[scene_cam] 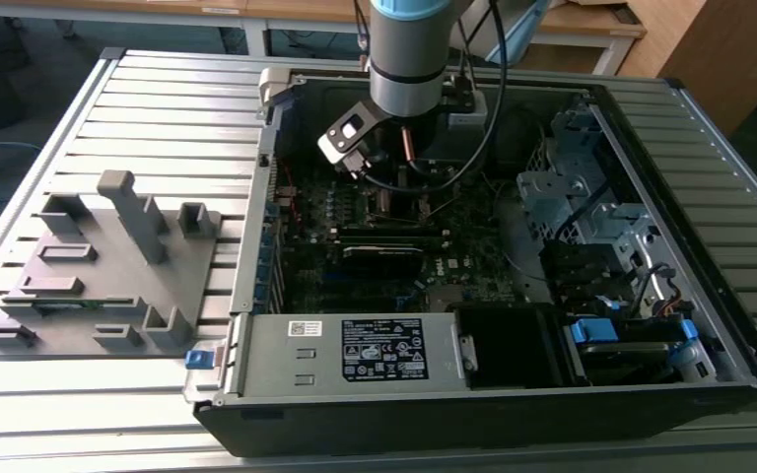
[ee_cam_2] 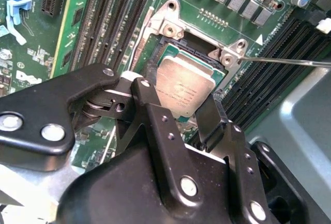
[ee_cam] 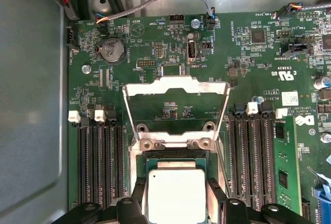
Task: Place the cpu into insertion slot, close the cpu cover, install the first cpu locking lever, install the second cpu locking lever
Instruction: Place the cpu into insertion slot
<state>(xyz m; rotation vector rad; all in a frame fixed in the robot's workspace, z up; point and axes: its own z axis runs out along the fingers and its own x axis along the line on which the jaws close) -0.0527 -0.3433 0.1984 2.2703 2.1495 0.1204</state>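
fingers [ee_cam_2: 154,109] of the tool [ee_cam_2: 179,100] were closed on two opposite edges of the cpu [ee_cam_2: 184,79], gripping it. the cpu's dull silvery top faced up and it lay flat over the insertion slot [ee_cam_2: 181,45], square with the slot's rim. part of the slot's dark centre showed past one edge of the chip, and whether the chip was fully seated could not be told. in the first wrist view the same chip sat between the two black fingers, with a strip of the slot just beyond it.

the cpu cover [ee_cam: 176,85] stood open, tilted up from its hinge at the slot's edge. green motherboard [ee_cam: 238,58] showed through its window. a thin locking lever [ee_cam_2: 289,61] stuck out sideways from one corner of the slot frame, unlatched. long black memory slots [ee_cam: 101,162] ran on both sides of the slot, and a round coin battery [ee_cam: 112,49] sat further off on the board.

in the exterior view the arm [scene_cam: 412,69] reached down into the open computer case [scene_cam: 484,426], which lay on a slatted metal worktop [scene_cam: 155,99]. a grey fixture plate [scene_cam: 103,271] lay on the worktop towards the exterior view's left, close beside the case.
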